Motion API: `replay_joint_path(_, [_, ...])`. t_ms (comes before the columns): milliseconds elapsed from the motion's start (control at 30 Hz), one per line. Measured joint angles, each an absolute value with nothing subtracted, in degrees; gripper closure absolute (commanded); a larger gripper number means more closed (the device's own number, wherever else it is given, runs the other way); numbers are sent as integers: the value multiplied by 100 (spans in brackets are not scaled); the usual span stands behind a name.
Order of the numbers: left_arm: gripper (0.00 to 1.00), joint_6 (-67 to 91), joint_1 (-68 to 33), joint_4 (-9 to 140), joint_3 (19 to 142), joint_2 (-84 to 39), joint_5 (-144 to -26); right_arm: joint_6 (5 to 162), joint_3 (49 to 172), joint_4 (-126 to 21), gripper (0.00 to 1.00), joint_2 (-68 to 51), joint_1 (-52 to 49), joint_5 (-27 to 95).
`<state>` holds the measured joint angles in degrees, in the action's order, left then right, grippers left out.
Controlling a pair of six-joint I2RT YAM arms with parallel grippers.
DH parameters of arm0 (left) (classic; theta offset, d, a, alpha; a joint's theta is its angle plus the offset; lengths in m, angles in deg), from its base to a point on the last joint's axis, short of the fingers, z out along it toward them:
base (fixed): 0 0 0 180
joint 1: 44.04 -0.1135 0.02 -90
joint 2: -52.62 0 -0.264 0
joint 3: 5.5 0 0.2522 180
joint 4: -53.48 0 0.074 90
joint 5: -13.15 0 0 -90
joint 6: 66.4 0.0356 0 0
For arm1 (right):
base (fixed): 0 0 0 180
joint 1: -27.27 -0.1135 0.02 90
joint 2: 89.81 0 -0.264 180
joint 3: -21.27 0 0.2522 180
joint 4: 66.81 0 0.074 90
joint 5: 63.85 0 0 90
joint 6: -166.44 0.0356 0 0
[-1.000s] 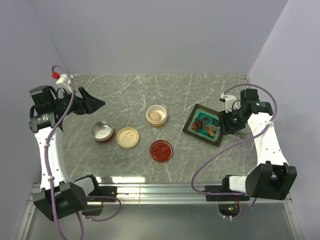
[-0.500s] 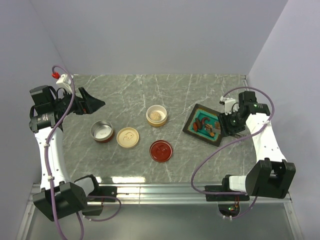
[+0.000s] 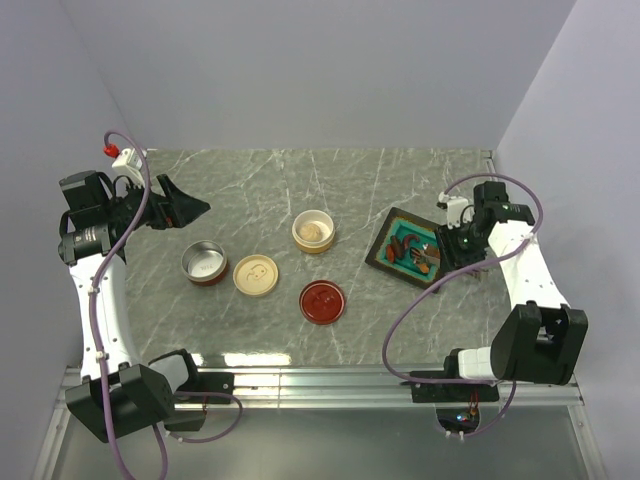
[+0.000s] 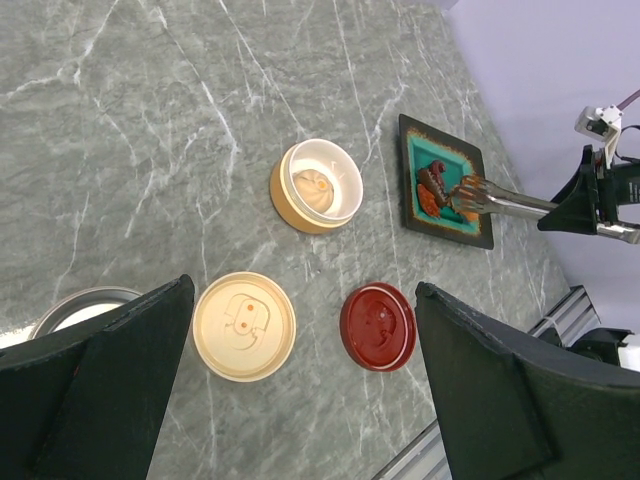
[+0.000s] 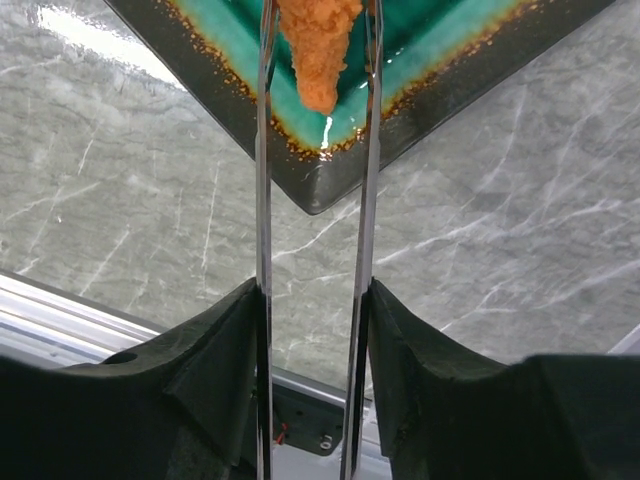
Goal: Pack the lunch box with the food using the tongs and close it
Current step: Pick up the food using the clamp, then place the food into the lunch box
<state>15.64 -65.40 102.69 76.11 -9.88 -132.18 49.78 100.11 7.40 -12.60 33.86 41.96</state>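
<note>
Two arms, one pair of tongs [image 5: 264, 200], one square plate [image 4: 440, 229], two round containers and two loose lids. The right gripper [image 5: 313, 310] was part-closed on the tongs' handle end, their tips over the teal, dark-rimmed plate at the right, with one orange food piece [image 5: 320, 50] between the two silver arms. Several more orange and brown pieces [image 4: 430, 185] lay on the plate; their number could not be told. The left gripper [image 4: 305, 395] hung fully spread and empty above the far left. One tan bowl [image 3: 314, 231] held a single pale piece; one steel-lined container [image 3: 204, 263] stood beside a cream lid [image 3: 256, 276], with a red lid [image 3: 323, 302] nearby. The table [image 3: 260, 190] was grey marble veined white, walled in pale lilac on three sides.
</note>
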Motion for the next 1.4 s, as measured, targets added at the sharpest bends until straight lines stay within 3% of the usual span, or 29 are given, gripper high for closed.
replay_joint_path(300, [3,1564,-6540,10269,7611,-990,-13137,4996,9830,701,69,-1284,3393,4205])
replay_joint_path(533, [3,1564,-6545,10266,7611,-988,-13091,4993,10186,1059,73,-1382,3463,4303])
replay_joint_path(767, [3,1531,-6545,10177,7598,-980,-13035,5299,10955,1155,76,-1393,3345,5149])
replay_joint_path(1000, [2,1319,-6578,10085,7600,-990,-13043,6228,11723,526,77,-1048,1719,5759])
replay_joint_path(1400, [3,569,-7360,9635,7600,-1143,-13513,7439,13475,-912,78,917,-758,5792])
